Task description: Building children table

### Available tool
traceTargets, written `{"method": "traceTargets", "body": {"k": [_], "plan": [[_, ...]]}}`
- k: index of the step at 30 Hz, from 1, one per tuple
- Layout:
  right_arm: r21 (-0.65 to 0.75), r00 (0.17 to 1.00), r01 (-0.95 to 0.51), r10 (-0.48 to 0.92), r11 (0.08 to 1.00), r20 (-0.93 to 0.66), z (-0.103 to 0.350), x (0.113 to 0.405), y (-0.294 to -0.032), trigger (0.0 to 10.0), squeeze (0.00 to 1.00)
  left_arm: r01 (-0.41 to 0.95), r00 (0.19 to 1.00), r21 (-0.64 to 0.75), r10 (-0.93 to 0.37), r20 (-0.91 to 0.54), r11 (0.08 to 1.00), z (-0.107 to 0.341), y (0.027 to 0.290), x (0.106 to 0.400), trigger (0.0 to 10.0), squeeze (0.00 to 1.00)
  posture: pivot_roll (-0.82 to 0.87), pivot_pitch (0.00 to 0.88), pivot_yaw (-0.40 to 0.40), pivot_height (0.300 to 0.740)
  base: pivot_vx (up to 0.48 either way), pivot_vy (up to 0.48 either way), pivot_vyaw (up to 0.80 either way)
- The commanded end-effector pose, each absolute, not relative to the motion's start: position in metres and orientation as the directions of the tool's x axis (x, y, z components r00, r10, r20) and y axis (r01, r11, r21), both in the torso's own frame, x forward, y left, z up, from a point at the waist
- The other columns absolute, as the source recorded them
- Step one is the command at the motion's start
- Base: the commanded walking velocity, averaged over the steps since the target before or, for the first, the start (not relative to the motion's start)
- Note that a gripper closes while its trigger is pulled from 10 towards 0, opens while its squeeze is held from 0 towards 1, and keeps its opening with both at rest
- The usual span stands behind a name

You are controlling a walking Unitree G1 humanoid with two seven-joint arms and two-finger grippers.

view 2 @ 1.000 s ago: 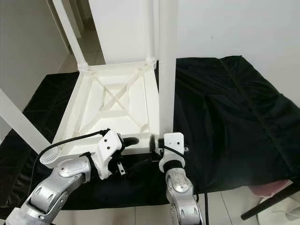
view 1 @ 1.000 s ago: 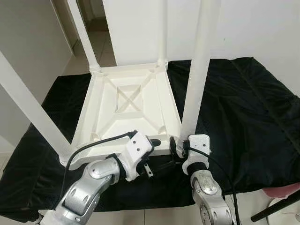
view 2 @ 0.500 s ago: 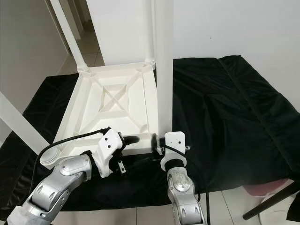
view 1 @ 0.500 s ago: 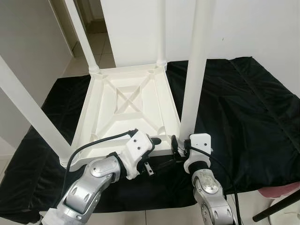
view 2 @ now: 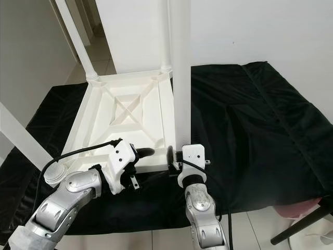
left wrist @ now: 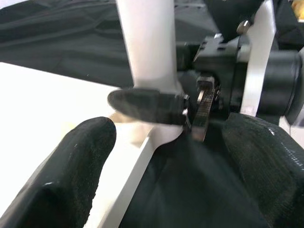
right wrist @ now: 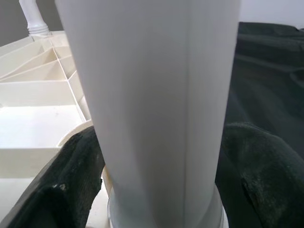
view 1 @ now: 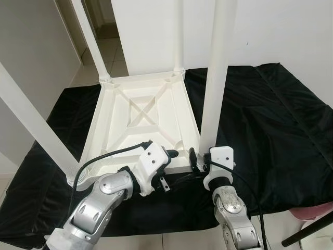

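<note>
The white children's table (view 1: 140, 122) lies upside down on a black cloth (view 1: 270, 120), its near-right leg (view 1: 214, 78) standing upright in the corner socket just ahead of the right gripper (view 1: 199, 162). That gripper's fingers (right wrist: 71, 190) close around the leg's base. The left gripper (view 1: 169, 167), fingers spread and holding nothing, straddles the table's near rim beside it

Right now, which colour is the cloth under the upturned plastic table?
Black cloth, clearest in the left eye view.

left gripper (view 1: 167, 169): arm bent inward, fingers spread apart
right gripper (view 1: 195, 160): arm reaching forward, fingers clamped around an upright post
</note>
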State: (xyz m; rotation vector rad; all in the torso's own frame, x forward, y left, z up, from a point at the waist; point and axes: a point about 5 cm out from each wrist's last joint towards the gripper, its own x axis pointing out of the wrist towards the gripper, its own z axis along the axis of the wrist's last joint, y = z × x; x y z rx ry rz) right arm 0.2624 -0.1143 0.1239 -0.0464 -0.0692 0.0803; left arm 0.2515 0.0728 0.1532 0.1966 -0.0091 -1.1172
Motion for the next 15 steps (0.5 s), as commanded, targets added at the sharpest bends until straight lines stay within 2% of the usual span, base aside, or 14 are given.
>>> {"method": "traceTargets", "body": {"k": [1,9,15], "plan": [[-0.049,0.993,-0.089,0.093,0.995,0.069,0.123,0.263,-0.114,10.0,0.0,0.898,0.43,0.157,-0.895,-0.118,0.411,0.151,0.083,0.255,10.0,0.0,-0.11,0.0,0.132,0.74,0.0,0.0,0.0],[-0.049,0.988,-0.124,0.128,0.991,0.084,0.124,0.264,-0.118,10.0,0.0,0.896,0.438,0.148,-0.889,-0.132,0.419,0.151,0.091,0.256,10.0,0.0,-0.09,0.015,0.118,0.74,0.0,0.0,0.0],[-0.107,0.953,-0.279,0.288,0.954,0.089,0.131,0.268,-0.137,10.0,0.0,0.88,0.473,0.114,-0.87,-0.136,0.461,0.149,0.103,0.248,10.0,0.0,-0.07,0.029,0.105,0.74,0.0,0.0,0.0]]}}
